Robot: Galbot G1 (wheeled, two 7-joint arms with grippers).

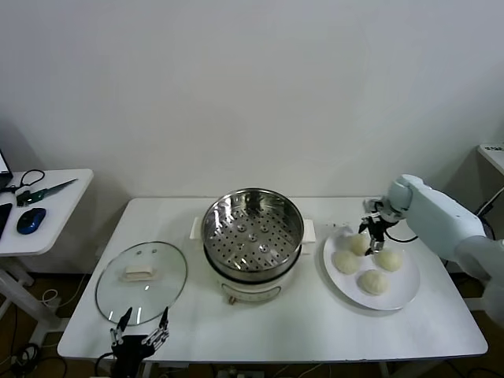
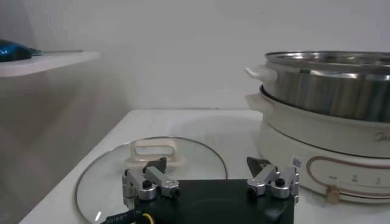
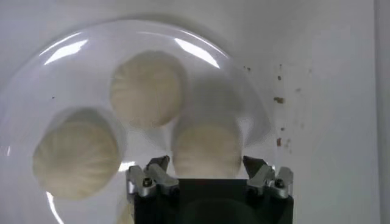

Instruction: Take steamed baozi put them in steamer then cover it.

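Observation:
Four cream-white baozi lie on a white plate (image 1: 402, 295) at the right of the table. My right gripper (image 1: 373, 238) is open above the far-left baozi (image 1: 358, 243), its fingers on either side of it; in the right wrist view that bun (image 3: 206, 150) sits between the open fingers (image 3: 156, 165). Other buns lie at the far right (image 1: 389, 259), near left (image 1: 346, 261) and near side (image 1: 374, 281). The steel steamer (image 1: 253, 228) stands open and empty at the table's middle. The glass cover (image 1: 142, 280) lies flat at the left. My left gripper (image 1: 140, 324) is open at the table's front edge near the cover.
A side table (image 1: 47, 206) at the far left holds a blue mouse (image 1: 30, 220) and cables. The steamer's white base (image 2: 317, 146) stands close beside the left gripper in the left wrist view. Brown specks (image 3: 279, 100) mark the table near the plate.

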